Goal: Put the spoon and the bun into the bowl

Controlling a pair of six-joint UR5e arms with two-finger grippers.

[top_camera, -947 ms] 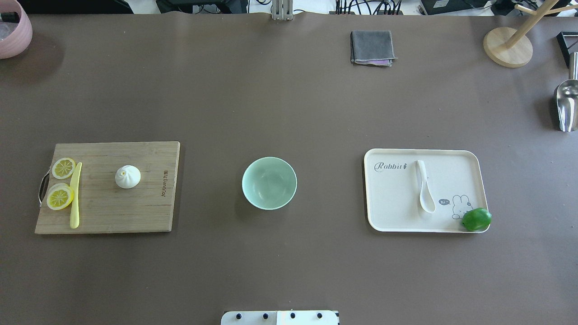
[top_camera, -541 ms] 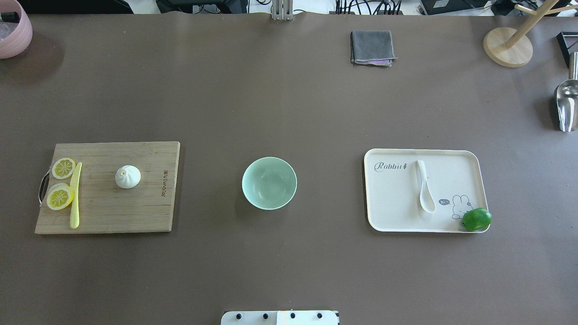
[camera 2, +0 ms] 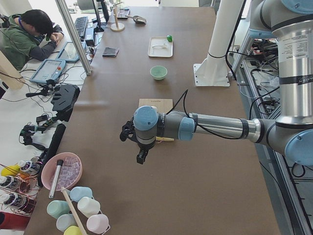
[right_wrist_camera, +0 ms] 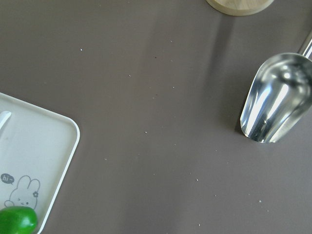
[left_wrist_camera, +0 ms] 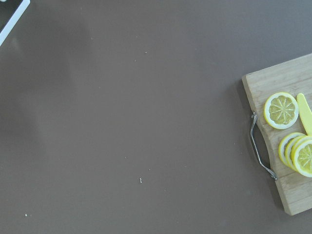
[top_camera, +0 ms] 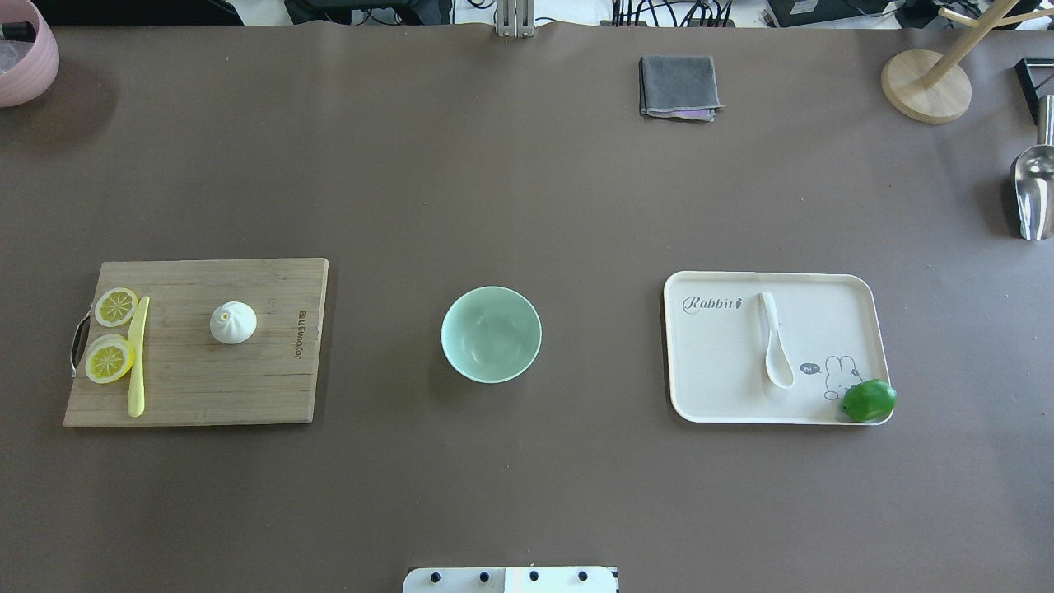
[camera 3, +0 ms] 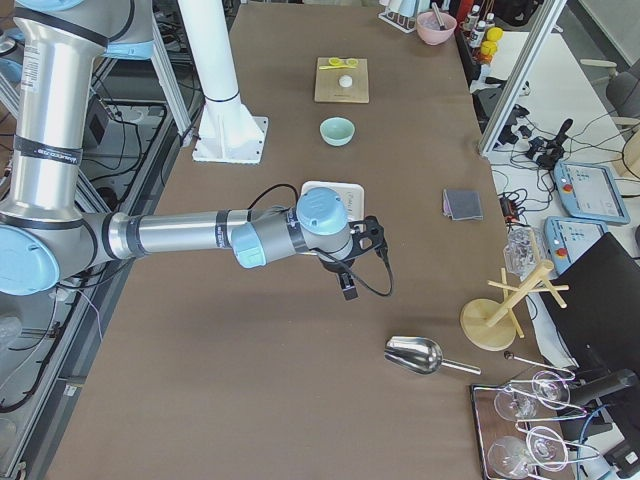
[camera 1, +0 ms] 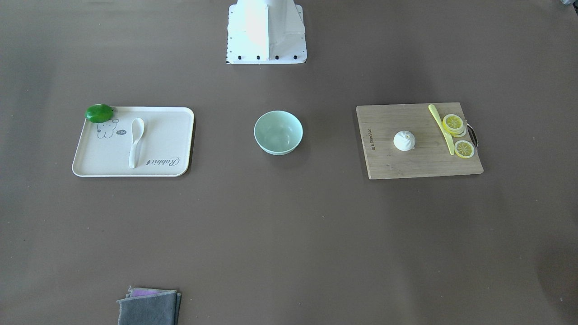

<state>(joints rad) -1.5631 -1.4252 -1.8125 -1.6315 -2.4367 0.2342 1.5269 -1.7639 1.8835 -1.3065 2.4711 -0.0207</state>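
Observation:
The mint-green bowl (top_camera: 491,333) stands empty at the table's middle; it also shows in the front view (camera 1: 278,132). The white bun (top_camera: 233,322) sits on a wooden cutting board (top_camera: 247,379) to the bowl's left. The white spoon (top_camera: 774,346) lies on a cream tray (top_camera: 716,371) to the bowl's right. Neither gripper shows in the overhead or front view. The left gripper (camera 2: 128,133) hangs high beyond the board's handle end. The right gripper (camera 3: 366,238) hangs high beyond the tray's outer edge. I cannot tell whether either one is open or shut.
Lemon slices (top_camera: 109,361) and a yellow knife (top_camera: 137,362) lie on the board's left end. A green fruit (top_camera: 868,400) sits on the tray's corner. A grey cloth (top_camera: 678,86), wooden stand (top_camera: 925,86), metal scoop (top_camera: 1033,189) and pink basin (top_camera: 25,58) line the far and side edges.

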